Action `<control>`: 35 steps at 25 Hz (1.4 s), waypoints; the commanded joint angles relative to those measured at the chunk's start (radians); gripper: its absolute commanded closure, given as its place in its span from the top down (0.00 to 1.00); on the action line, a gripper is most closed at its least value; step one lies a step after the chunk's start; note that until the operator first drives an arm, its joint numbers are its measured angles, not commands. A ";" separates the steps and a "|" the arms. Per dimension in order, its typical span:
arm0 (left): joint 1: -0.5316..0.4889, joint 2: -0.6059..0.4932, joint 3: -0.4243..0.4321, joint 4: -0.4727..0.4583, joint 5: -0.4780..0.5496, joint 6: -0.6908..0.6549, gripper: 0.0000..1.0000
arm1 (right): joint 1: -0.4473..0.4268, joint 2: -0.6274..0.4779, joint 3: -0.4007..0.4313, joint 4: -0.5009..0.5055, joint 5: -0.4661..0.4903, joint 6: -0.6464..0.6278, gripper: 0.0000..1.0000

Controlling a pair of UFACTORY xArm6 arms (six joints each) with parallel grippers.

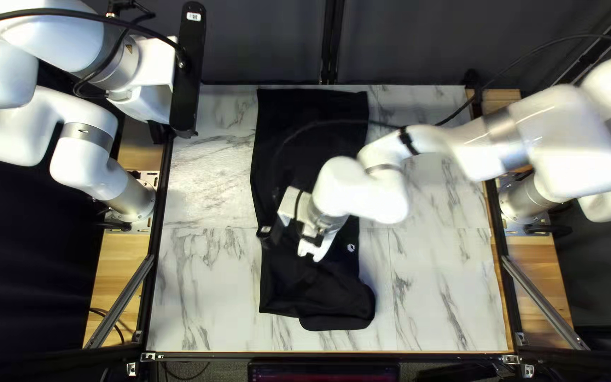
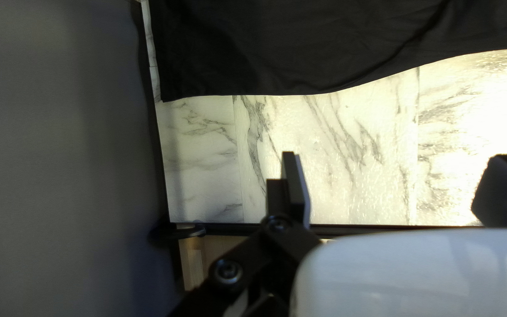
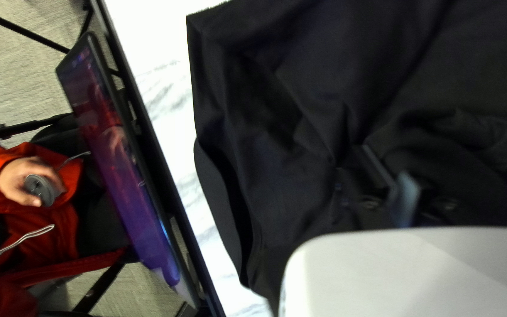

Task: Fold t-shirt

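The black t-shirt lies lengthwise across the table, with its near part bunched and overlapping. My right gripper is over that near part, its fingertips hidden in the top left view. Folds run toward my right gripper in the right wrist view, where its fingers are close together, shut on the dark t-shirt. My left gripper is raised over the table's left edge, away from the cloth. The left wrist view has my left gripper wide open with nothing between its fingers, the t-shirt ahead of it.
Marble-patterned table shows on both sides of the cloth. My right arm reaches across the table's middle. Beyond the near edge are a monitor and a seated person whose hand holds a grey device. A dark curtain hangs behind the far edge.
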 commanded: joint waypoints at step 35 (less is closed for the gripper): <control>0.000 0.000 0.000 0.000 0.000 0.000 1.00 | 0.200 -0.160 0.406 -0.005 -0.300 -0.016 0.00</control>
